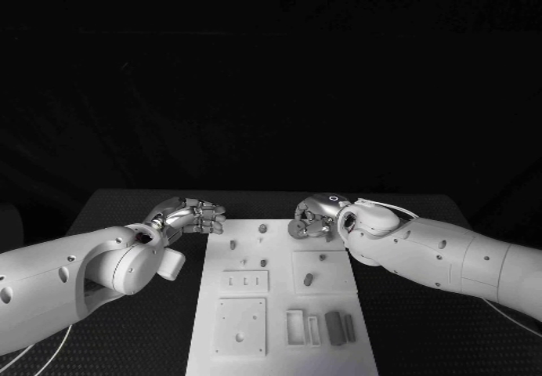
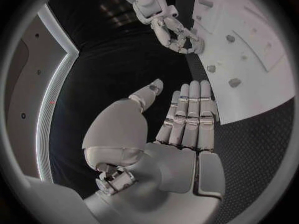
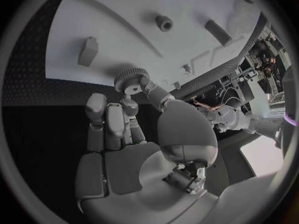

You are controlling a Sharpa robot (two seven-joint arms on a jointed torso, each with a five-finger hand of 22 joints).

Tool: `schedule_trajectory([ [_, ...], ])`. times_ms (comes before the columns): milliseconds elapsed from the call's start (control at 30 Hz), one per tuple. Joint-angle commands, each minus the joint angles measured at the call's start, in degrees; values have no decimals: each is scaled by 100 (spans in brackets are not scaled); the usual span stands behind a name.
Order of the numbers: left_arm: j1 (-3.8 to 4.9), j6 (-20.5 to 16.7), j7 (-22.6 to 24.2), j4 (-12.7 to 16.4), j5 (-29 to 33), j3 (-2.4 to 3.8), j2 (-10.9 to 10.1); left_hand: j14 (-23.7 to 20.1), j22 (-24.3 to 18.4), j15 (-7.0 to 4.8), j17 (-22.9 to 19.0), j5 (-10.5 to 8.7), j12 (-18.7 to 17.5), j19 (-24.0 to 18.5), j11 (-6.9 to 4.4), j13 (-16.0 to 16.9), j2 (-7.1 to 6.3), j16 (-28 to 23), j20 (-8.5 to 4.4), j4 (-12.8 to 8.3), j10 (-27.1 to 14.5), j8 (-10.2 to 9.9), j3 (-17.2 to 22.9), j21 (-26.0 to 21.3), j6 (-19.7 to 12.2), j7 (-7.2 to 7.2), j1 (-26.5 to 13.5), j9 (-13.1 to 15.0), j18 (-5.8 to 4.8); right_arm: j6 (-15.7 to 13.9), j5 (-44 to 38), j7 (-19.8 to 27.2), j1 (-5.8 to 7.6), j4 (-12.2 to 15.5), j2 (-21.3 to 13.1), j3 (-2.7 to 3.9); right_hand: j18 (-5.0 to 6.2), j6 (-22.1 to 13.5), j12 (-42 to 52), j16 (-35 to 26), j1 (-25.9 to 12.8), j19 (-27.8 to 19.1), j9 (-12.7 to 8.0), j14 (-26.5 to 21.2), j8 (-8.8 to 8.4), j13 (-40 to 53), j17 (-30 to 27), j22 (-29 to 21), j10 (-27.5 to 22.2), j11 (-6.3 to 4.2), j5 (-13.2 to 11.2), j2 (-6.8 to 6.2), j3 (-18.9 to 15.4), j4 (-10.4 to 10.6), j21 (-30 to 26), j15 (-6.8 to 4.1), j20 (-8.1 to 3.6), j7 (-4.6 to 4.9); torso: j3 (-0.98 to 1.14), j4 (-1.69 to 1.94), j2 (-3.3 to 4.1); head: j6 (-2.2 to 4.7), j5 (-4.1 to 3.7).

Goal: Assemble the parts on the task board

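The white task board (image 1: 283, 239) lies lengthwise in the middle of the black table. My right hand (image 1: 314, 217) hovers over the board's far right corner. In the right wrist view it pinches a small round gear with a ridged rim (image 3: 131, 79) between thumb and a finger, just above the board's edge (image 3: 124, 20). My left hand (image 1: 192, 215) is beside the board's far left corner, over the table. Its fingers (image 2: 190, 114) are straight and side by side, thumb apart, holding nothing. Small parts (image 1: 262, 229) (image 1: 307, 278) stand on the board.
Nearer to me the board carries square plates (image 1: 245, 280) (image 1: 240, 325), open slots (image 1: 296, 327) and dark oblong pieces (image 1: 334, 326). Small pegs (image 2: 234, 82) (image 3: 164, 22) stick up from the board. Black table mat (image 1: 135, 207) flanks both sides.
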Motion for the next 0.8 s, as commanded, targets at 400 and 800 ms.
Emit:
schedule_trajectory([
  [400,8,47,47,15,15,3,-8,-11,12,28,14,30,-33,-3,26,8,-3,-31,22,-26,-21,-24,22,-34,-25,-9,-45,6,27,-290,-489,-221,11,645,39,4,629,983,-12,7,47,63,55,74,58,-28,-19,-13,62,-38,17,-41,11,15,26,-54,-63,-194,3,11,6,34,47],
  [800,8,62,46,-3,15,3,11,-11,15,29,18,30,-35,-3,26,9,-6,-35,24,-29,-19,-24,25,-36,-26,-11,-47,7,27,-267,-649,-287,-60,585,466,-1,629,983,-32,-8,52,82,55,77,51,-42,-53,-23,81,-43,18,-43,17,16,21,-62,-73,-197,-6,25,8,34,62],
])
